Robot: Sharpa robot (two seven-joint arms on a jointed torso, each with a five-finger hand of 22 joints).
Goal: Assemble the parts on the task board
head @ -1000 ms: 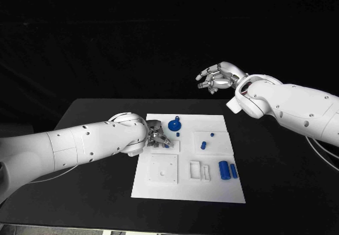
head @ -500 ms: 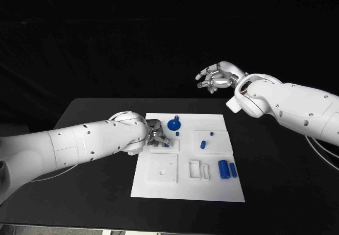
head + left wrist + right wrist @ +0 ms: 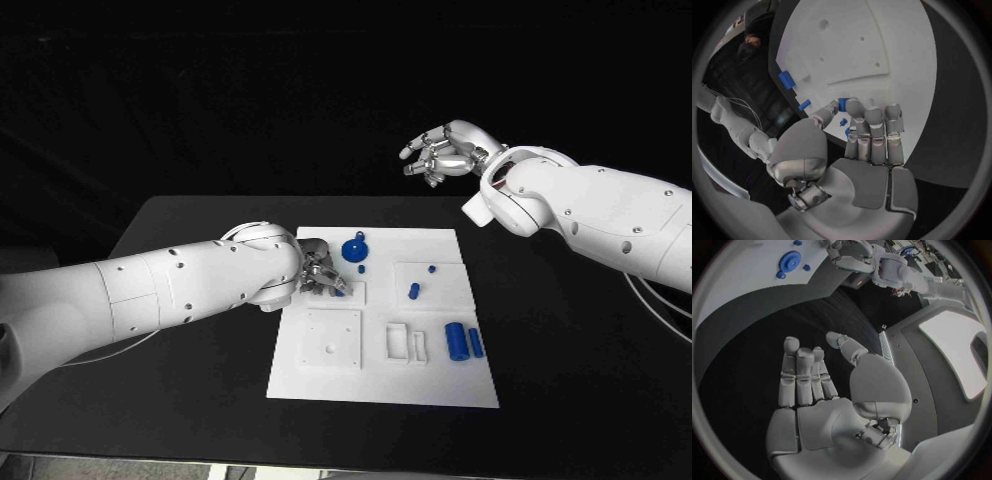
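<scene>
The white task board (image 3: 433, 380) lies in the middle of the black table. My left hand (image 3: 320, 277) is down at the board's left side by a raised square block, and it pinches a small blue part (image 3: 842, 104) between thumb and a fingertip. On the board lie a round blue disc (image 3: 356, 252), a small peg (image 3: 414, 293) and two blue cylinders (image 3: 457, 343) on its right side. My right hand (image 3: 450, 152) hangs high beyond the table's far edge, with its fingers apart and nothing in them. In the right wrist view the right hand (image 3: 817, 385) shows an empty palm, with the disc (image 3: 790, 261) far off.
A flat white square plate (image 3: 332, 342) and a slotted white block (image 3: 404, 345) sit on the near half of the board. Bare black table (image 3: 577, 330) lies to the right of the board. My left forearm (image 3: 173, 290) lies over the table's left side.
The whole picture has shifted slightly. The left hand stays at the board with its part, and the right hand stays raised.
</scene>
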